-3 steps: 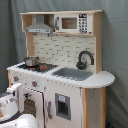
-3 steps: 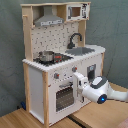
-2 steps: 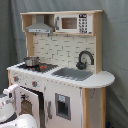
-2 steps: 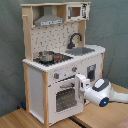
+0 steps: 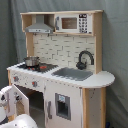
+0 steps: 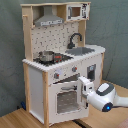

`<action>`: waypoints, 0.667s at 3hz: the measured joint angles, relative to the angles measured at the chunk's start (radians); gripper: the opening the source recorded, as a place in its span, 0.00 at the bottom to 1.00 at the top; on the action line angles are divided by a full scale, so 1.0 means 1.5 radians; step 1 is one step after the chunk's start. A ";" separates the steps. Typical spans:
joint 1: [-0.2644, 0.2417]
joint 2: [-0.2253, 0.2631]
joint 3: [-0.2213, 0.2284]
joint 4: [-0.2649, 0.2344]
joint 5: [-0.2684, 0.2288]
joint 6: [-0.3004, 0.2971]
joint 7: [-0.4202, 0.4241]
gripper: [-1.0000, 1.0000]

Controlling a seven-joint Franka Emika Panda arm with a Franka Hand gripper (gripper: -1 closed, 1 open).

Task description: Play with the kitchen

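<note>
The kitchen [image 6: 60, 60] stands on a wooden floor [image 6: 20, 119], and since a second ago the claw [image 6: 84, 86] at the oven door's [image 6: 64, 97] edge has swung it further open, though its spread cannot be told.

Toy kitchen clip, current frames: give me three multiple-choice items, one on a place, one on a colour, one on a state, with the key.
1. Where does the small pot stand?
A. in the sink
B. on the stove
C. on the floor

2. What colour is the faucet?
A. black
B. red
C. white

3. How is the oven door of the kitchen?
A. taken off
B. fully shut
C. swung partly open

Key: 1 B, it sits on the burners beside the sink; 2 A, a dark arch over the basin; 3 C, its edge stands out from the cabinet by the gripper.
</note>
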 joint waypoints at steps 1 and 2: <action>0.006 0.041 0.007 0.021 0.001 -0.052 -0.012 0.00; 0.011 0.071 0.017 0.049 0.001 -0.106 -0.021 0.00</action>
